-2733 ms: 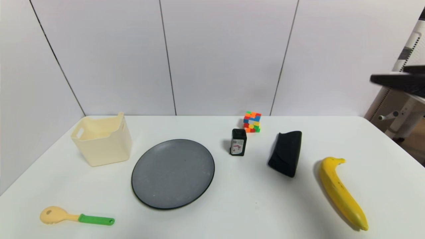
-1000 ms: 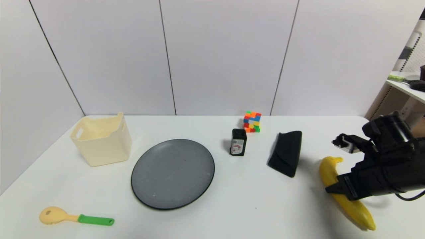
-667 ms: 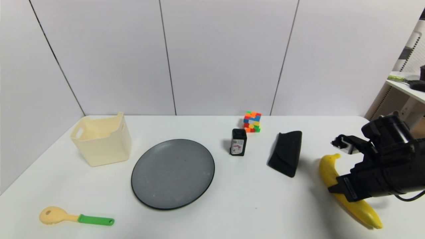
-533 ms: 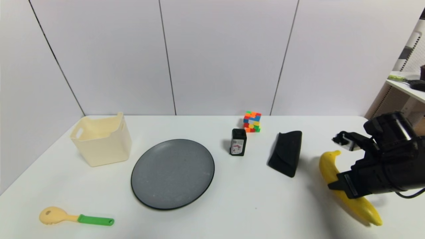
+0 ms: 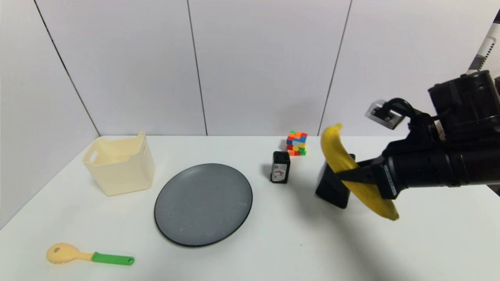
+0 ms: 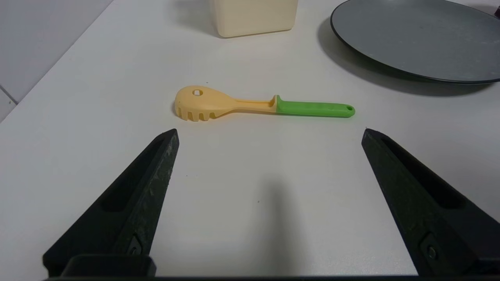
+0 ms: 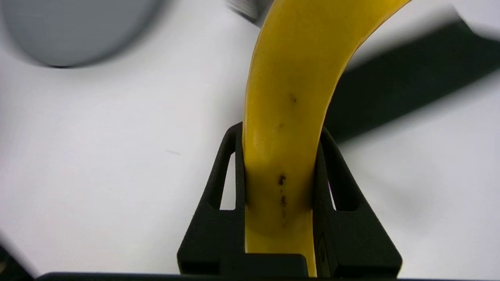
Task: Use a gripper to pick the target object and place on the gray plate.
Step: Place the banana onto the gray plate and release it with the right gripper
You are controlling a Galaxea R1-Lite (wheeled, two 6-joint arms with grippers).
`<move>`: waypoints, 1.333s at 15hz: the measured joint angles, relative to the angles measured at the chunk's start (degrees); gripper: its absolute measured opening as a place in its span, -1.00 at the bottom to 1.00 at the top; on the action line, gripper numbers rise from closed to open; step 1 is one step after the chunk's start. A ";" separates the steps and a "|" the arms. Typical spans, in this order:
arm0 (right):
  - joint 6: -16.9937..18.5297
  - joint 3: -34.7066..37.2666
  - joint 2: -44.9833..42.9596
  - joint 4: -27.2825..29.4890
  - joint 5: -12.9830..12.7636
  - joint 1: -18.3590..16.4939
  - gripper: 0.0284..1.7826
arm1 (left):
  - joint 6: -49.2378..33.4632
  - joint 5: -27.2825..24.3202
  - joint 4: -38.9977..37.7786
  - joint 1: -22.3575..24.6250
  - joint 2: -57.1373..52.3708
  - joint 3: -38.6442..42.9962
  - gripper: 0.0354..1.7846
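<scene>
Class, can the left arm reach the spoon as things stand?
Probably yes: the left gripper is open, with the spoon lying on bare table just ahead and nothing between them.

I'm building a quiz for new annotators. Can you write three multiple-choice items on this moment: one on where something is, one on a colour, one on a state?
1. Where is the banana?
A. On the gray plate
B. Held above the table
C. In the basket

2. What colour is the spoon's handle?
A. Green
B. Red
C. Black

3. What state is the left end effector in?
A. Shut on the spoon
B. Shut on nothing
C. Open

Answers: 1 B, the right end effector clamps it in the air, and the gray plate is bare. 2 A, green next to a yellow head. 3 C, its fingers stand wide apart over the table.
</scene>
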 joint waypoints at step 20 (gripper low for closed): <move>-15.10 -40.57 44.97 -13.67 -3.63 27.29 -0.51 | 0.00 0.04 -0.01 0.00 0.00 0.00 0.89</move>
